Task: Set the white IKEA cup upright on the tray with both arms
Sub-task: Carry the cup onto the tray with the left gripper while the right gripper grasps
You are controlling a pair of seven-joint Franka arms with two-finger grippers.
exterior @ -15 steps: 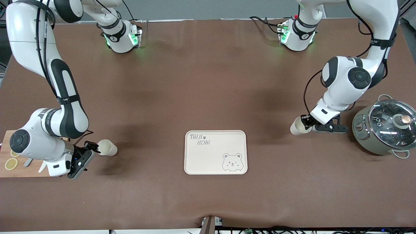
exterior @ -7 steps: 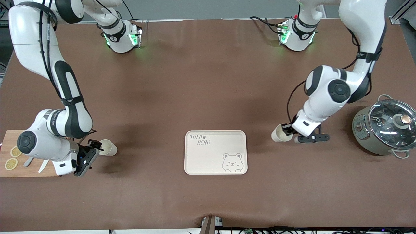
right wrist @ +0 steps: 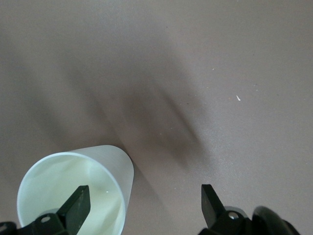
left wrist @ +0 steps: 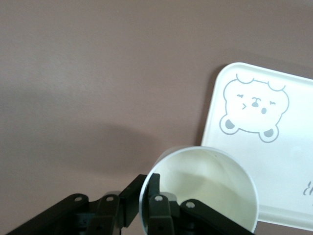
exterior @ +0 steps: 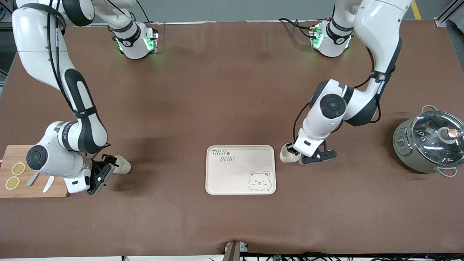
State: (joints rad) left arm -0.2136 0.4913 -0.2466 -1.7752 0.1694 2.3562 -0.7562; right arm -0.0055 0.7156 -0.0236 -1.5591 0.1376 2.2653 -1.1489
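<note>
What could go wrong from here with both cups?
1. The left gripper pinches its cup by the rim wall only, right beside the tray; a low carry could clip the tray's raised rim and tip the cup.
2. The right gripper is open, one finger inside the other cup, which stands upright; closing off-centre could push it away.

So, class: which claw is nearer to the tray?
Left. The left claw holds a cup just beside the tray; the right claw is well off, near the cutting board.
</note>
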